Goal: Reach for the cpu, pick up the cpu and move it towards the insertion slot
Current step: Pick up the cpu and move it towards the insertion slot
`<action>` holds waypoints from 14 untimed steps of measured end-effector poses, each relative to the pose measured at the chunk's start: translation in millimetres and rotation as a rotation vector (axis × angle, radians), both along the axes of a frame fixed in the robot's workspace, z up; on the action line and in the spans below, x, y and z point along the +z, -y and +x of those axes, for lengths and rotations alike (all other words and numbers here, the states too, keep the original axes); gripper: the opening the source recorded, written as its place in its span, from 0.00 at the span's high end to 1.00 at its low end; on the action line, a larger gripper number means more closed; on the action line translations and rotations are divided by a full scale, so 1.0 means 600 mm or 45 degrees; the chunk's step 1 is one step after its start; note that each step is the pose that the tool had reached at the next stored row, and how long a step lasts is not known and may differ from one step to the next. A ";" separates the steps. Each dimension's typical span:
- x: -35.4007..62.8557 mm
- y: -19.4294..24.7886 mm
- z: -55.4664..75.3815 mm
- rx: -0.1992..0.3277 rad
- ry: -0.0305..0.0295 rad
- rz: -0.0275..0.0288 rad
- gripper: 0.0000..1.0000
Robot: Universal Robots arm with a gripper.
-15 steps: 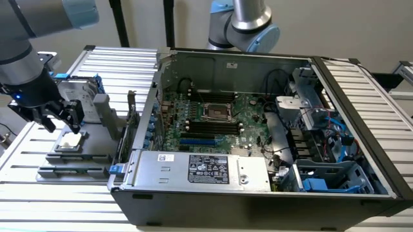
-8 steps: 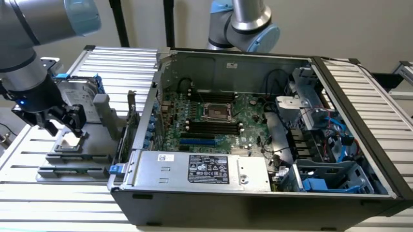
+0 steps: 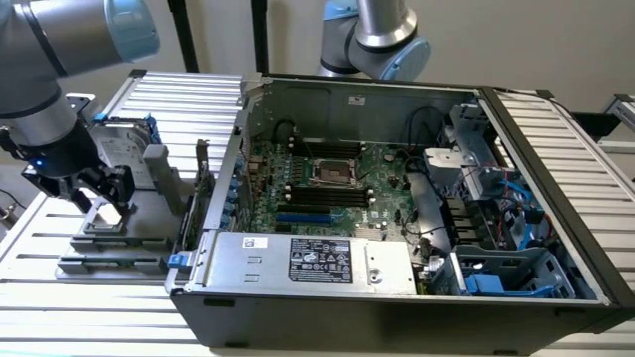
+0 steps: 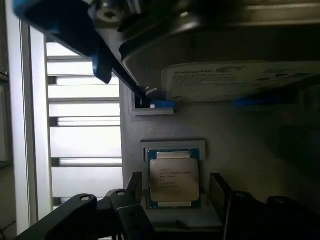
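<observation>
Hand (image 3: 97,197) is hanging wide open astride the cpu (image 4: 173,181) in its holder (image 4: 170,146), closing out the reach, the grasp calling for even closing on its edges.

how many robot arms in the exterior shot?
2. The gripper arm is at the exterior view's left, its gripper open over the cpu. A second arm stands behind the computer case.

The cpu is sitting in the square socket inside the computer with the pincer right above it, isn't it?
Not quite. The cpu is not in the insertion slot inside the computer case; it lies in a grey holder outside it, as the wrist view shows. The pincer is right above it.
</observation>
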State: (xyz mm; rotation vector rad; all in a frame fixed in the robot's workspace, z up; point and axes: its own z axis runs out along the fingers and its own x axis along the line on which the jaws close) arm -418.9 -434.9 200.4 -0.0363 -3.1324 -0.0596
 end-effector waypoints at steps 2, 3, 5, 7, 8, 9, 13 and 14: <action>-0.002 0.0001 0.001 0.000 -0.0051 -0.0001 0.35; -0.003 0.0001 0.001 0.000 -0.0065 -0.0001 0.35; -0.006 0.0000 0.002 0.000 -0.0076 0.0000 0.35; -0.008 0.0001 0.002 0.001 -0.0078 0.0000 0.35; -0.009 0.0000 0.003 0.002 -0.0078 0.0000 0.35; -0.010 0.0001 0.003 0.002 -0.0079 -0.0001 0.35; -0.013 0.0001 0.003 0.007 -0.0079 -0.0002 0.35; -0.014 0.0001 0.003 0.008 -0.0079 -0.0001 0.35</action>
